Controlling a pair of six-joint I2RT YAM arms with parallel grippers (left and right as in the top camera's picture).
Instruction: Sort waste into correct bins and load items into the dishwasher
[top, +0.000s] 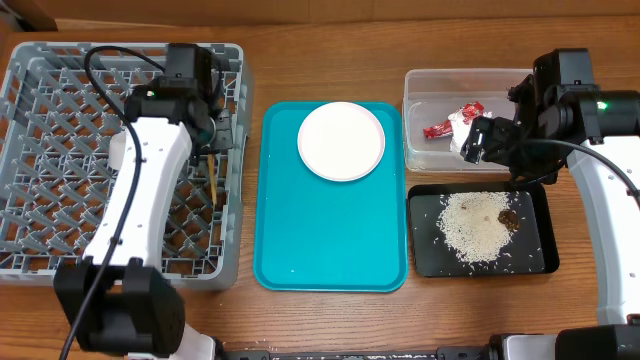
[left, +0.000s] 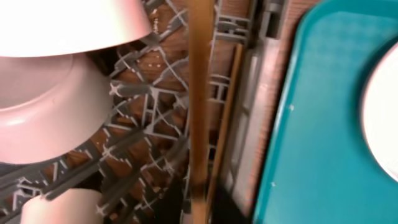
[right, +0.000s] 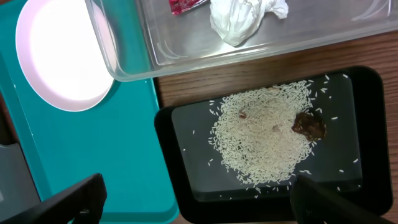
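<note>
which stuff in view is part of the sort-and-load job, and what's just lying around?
Job: plate, teal tray, chopsticks, bowls, grey crate, clear tub, red wrapper, tissue, black tray, rice, brown scrap.
Lying about: table.

Overhead: bright, even light from above; shadows short and soft; white plate (top: 341, 141) close to blown out. Left wrist: dimmer, whole frame soft; near chopstick (left: 199, 106) badly out of focus, bowl (left: 43, 112) washed pink. Right wrist: sharp; glare streaks on clear tub (right: 249, 59) wall.
</note>
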